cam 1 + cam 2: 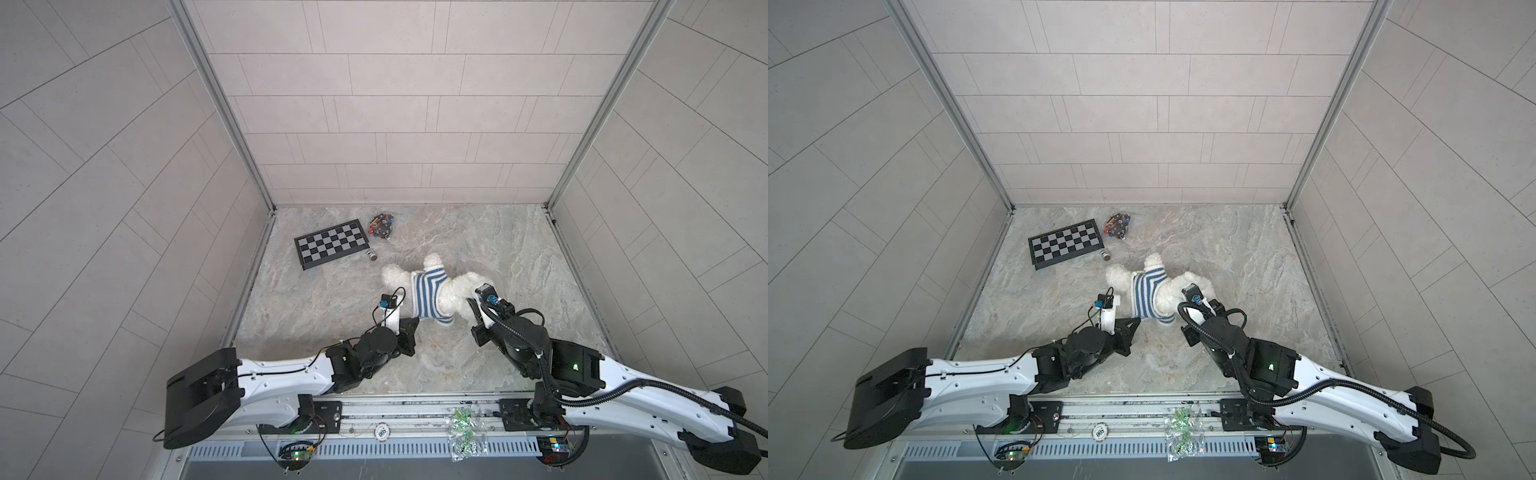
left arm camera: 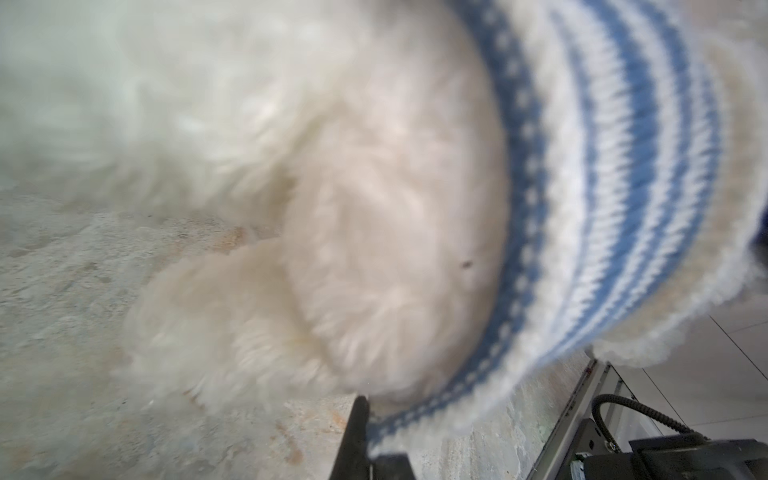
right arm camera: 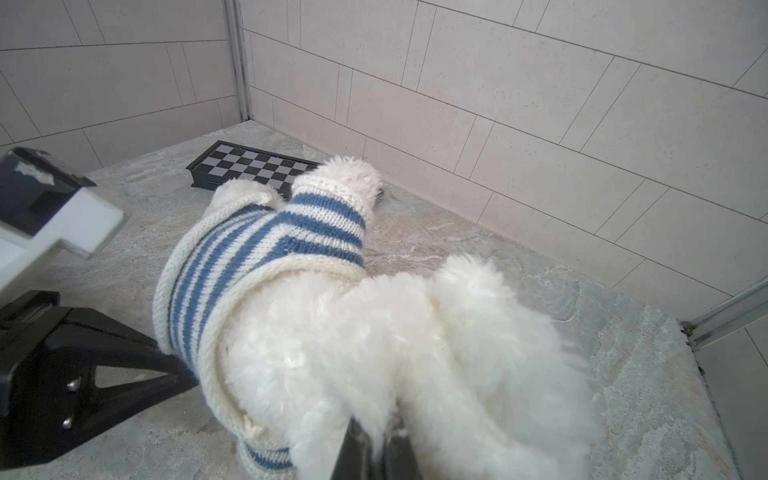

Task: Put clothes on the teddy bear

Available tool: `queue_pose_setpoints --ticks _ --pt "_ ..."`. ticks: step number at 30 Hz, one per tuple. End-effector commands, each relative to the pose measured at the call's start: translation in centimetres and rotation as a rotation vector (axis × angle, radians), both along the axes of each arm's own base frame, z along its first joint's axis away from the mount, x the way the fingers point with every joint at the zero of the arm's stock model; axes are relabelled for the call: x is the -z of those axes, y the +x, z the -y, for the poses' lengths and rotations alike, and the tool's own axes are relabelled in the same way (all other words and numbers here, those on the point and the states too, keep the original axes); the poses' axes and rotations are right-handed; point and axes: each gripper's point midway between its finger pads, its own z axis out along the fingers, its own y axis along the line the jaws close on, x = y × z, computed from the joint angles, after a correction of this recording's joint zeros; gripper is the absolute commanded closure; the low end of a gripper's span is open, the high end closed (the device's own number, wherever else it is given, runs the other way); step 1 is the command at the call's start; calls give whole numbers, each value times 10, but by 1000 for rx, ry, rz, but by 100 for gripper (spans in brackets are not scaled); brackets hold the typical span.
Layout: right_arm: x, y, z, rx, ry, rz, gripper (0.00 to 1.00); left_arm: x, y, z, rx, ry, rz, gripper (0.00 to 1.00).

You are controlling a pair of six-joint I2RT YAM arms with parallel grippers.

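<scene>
Marble tabletop point(image 1: 519, 257), left tool point(image 1: 415, 322) gripping shirt point(image 1: 428, 291), right tool point(image 3: 376, 436) gripping teddy bear point(image 1: 455, 293)

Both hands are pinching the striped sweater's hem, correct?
Not quite. Only the left hand pinches the striped sweater's hem. The right hand is shut on the teddy bear's bare white fur, clear of the knit, as the right wrist view shows.

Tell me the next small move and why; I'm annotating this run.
Probably the left gripper, shut on the striped sweater's edge, should tug it to the left, away from the end that the right gripper pinches and toward the teddy bear's other end: much fur there is bare.
</scene>
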Motion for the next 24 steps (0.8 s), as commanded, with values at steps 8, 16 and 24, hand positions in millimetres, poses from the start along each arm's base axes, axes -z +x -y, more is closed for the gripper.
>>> queue_pose_setpoints --ticks 8,16,24 --pt "-43 -4 8 5 132 24 100 1 4 -37 -36 133 58 100" --pt "-52 -6 11 3 150 23 100 13 6 -48 -60 176 57 100" --pt "-31 -3 -4 -7 136 -23 100 -5 -5 -14 120 142 123 100"
